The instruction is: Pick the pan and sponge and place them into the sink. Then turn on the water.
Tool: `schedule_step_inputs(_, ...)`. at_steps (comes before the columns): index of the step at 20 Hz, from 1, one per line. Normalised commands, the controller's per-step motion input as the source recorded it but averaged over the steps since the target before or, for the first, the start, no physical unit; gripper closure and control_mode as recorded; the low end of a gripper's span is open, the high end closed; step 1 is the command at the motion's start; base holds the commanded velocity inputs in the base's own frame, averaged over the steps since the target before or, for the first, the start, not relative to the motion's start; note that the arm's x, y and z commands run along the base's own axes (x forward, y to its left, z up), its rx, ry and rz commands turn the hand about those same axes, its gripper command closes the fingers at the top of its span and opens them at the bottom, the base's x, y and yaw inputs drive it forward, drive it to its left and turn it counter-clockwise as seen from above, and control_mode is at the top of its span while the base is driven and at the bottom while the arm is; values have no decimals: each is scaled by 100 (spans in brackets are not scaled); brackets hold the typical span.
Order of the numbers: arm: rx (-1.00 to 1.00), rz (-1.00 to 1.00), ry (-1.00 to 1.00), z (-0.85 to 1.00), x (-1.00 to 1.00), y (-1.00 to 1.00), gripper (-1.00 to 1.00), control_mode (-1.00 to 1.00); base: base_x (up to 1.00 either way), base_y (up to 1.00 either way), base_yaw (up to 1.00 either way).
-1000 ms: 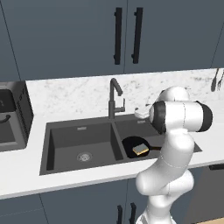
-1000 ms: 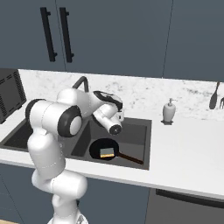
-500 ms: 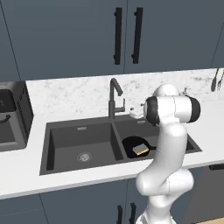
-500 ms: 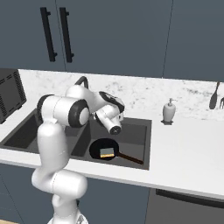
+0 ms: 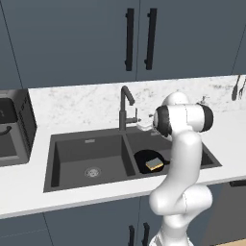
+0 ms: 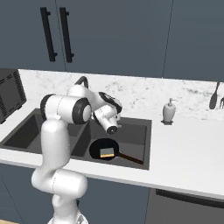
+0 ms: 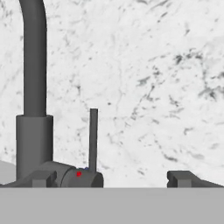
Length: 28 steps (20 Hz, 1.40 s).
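White arm [image 5: 182,144] nearer faucet [image 5: 126,108] than before

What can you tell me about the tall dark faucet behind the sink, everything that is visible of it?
The tall dark grey gooseneck faucet looks like matte metal. It stands upright at the back rim of the dark grey double-basin sink, near the divider between the basins. Its thick cylindrical base carries a side knob with a small red mark and a thin lever pointing straight up. No water stream is visible. The white arm's end effector is open, close in front of the lever, and appears not to touch it.
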Motion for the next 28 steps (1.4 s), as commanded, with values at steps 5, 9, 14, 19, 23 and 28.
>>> schedule_step_inputs(5, 0, 0, -2, -5, 37, 12, -100, -100, 0, 0, 0)
schedule_step_inputs(9, 0, 0, -4, 0, 36, 13, -100, -100, 0, 0, 0)
schedule_step_inputs(14, 0, 0, -4, 0, 29, 19, -100, -100, 0, 0, 0)
schedule_step_inputs(19, 0, 0, -4, 0, 44, 8, -100, -100, 0, 0, 0)
schedule_step_inputs(23, 0, 0, -2, -2, 56, 0, -100, -100, 0, 0, 0)
schedule_step_inputs(28, 0, 0, 0, -7, 59, 0, -100, -100, 0, 0, 0)
